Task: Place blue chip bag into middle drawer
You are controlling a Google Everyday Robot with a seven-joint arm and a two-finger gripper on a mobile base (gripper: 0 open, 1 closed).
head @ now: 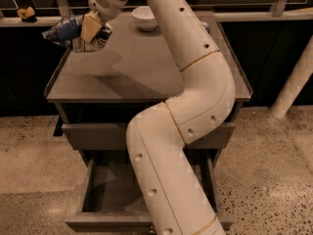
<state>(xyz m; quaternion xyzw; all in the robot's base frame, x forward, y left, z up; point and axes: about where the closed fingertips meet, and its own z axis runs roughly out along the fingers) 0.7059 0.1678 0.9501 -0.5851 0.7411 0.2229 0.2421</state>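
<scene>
My pincer (91, 29) gripped the blue chip bag (64, 31) above the counter (137, 70) | middle drawer (110, 222) stood open well below it | bowl (145, 18) sat near it

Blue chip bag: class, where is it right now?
Upper left of the camera view: the blue chip bag is held by the gripper above the far-left corner of the cabinet top, left of the bowl.
</scene>
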